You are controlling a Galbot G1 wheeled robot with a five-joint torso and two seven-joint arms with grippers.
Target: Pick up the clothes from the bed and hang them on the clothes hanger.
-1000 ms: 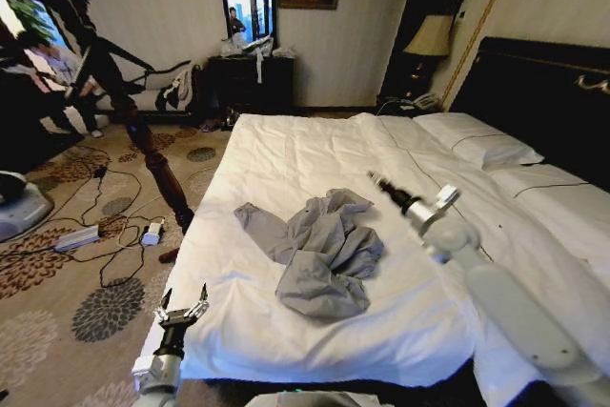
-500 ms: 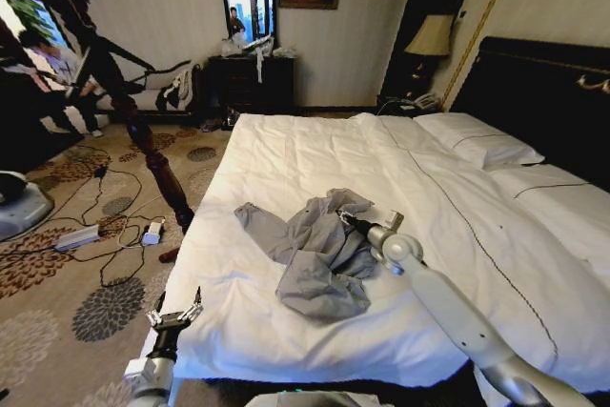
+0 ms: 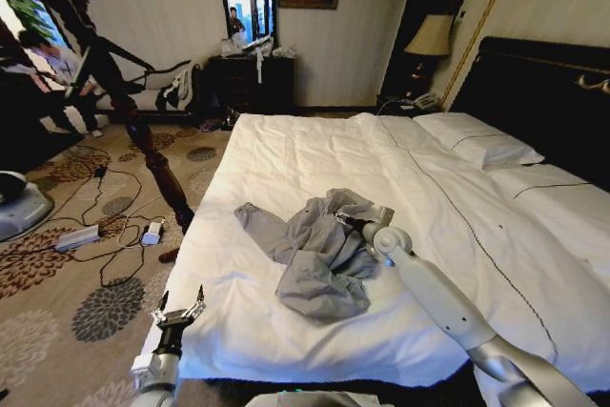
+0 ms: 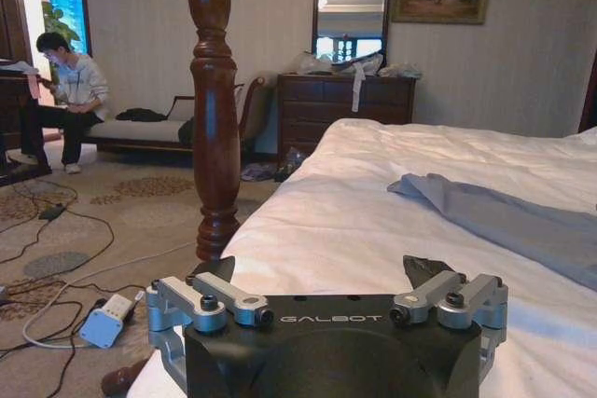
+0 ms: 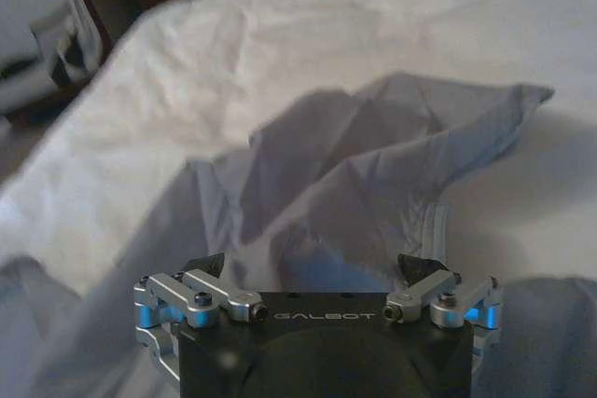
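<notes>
You have the bed [image 3: 315,154] in front of you, with its white duvet, and the clothes [image 3: 319,250] lie crumpled on the middle of it, nearer to the foot edge. This shirt is thin and soft; I judge it light and limp, so it will sag and slide when lifted. Better to take a thick fold near the collar, not a single loose layer. Your right gripper [image 5: 317,263] is down on the raised folds, with the jaws spread wide and fabric between them, not pinched yet. Your left gripper [image 3: 181,315] waits low beside the foot corner of the bed, also spread wide.
</notes>
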